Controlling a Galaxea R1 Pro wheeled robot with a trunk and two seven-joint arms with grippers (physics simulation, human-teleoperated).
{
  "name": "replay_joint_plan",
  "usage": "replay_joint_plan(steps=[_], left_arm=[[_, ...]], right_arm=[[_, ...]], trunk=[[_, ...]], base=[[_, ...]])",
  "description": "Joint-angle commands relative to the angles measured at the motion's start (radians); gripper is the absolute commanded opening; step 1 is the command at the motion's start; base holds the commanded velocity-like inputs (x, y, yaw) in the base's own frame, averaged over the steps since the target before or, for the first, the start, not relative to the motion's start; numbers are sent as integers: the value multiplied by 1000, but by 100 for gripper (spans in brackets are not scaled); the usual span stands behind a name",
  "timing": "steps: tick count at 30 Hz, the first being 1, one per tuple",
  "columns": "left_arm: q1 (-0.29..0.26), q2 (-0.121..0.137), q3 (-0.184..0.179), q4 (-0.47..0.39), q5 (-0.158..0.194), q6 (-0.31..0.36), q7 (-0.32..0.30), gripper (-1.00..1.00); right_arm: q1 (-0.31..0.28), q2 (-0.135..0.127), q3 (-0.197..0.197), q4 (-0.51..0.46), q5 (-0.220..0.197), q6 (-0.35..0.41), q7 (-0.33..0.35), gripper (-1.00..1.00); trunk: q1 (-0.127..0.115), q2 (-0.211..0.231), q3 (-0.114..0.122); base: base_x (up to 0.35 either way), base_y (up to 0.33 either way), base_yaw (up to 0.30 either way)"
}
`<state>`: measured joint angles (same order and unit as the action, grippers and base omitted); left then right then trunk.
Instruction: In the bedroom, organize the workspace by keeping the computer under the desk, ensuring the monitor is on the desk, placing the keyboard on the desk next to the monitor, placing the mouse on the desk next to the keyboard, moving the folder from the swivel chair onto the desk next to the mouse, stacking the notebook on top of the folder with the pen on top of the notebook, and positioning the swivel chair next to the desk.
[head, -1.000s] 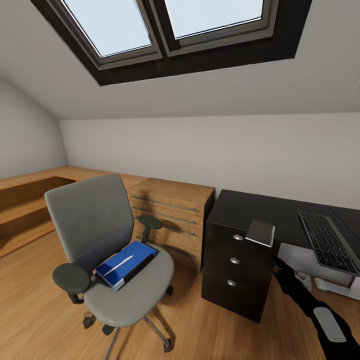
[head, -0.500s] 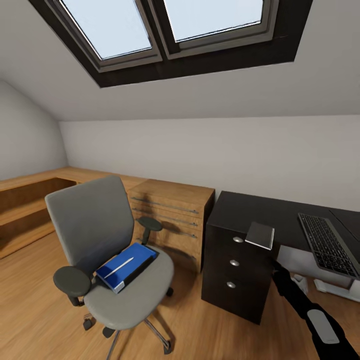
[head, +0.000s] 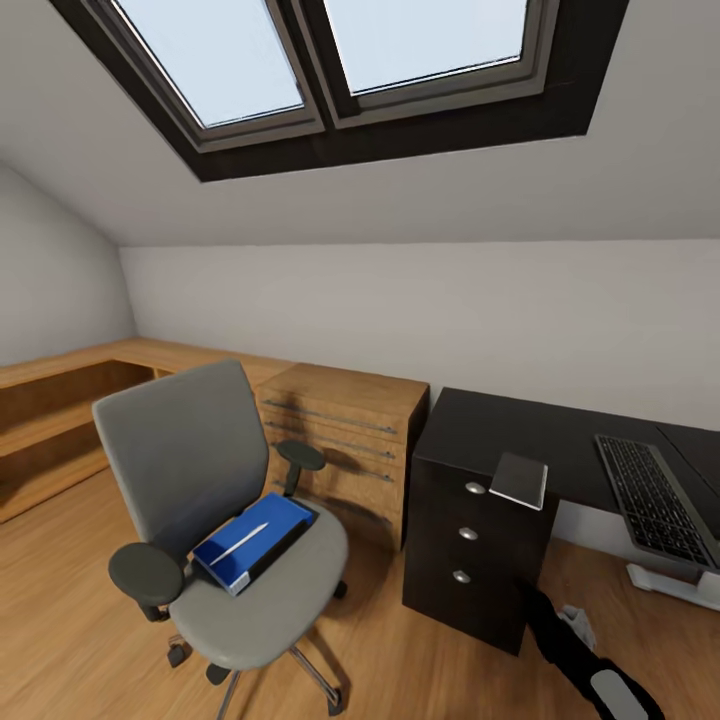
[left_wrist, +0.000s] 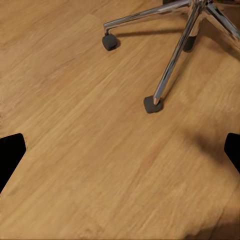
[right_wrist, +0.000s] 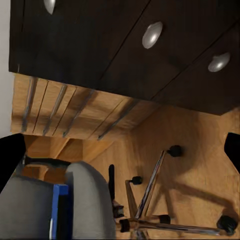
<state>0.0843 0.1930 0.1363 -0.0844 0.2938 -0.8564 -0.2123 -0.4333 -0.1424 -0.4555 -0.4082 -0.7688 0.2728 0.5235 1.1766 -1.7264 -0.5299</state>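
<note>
Overhanging the desk (head: 470, 430) edge, grey pad (head: 519, 480), folder (head: 250, 540) on swivel chair (head: 200, 500), both tools spread open, only the left over bare floor (left_wrist: 100, 165).

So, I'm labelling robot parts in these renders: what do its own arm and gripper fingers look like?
In the head view the right arm is a matte black, rounded, segmented limb with a light grey oval panel set into its forearm. No cables or markings can be made out on it. In each wrist view the fingertips are plain flat black shapes at both picture edges, with no visible texture.
</note>
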Motion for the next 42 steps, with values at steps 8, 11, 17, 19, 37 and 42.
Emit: replay_joint_plan(steps=[8,11,17,19,37,42], left_arm=[[1,-4,7,-7,93,15,-11,100],[1,-4,7,-7,110,26,-11,100],[1,-3,7,-9,124,102,-11,100],[0,-5,8,-17,128,129,-11,100],[0,-7,6,-90,129,150,-8,100],[0,-15,5,-131,128,151,-12,100]], right_arm=[[-1,2,-5,178,103,-175,5,100],[-1,3,-4,220,137,-213,6,100],[-1,17,-3,293,236,-257,5,100],[-1,25,-3,312,294,-287,5,100],[1,30,-3,403,327,-346,-23,100],[2,36,-4,414,327,-431,-80,100]], trunk=[[-31,56,24],[-42,77,34],[-65,119,53],[-73,133,59],[-142,259,115],[-157,287,128]], base=[[0,0,0],[0,0,0],[0,0,0],[0,0,0],[0,0,0],[0,0,0]])
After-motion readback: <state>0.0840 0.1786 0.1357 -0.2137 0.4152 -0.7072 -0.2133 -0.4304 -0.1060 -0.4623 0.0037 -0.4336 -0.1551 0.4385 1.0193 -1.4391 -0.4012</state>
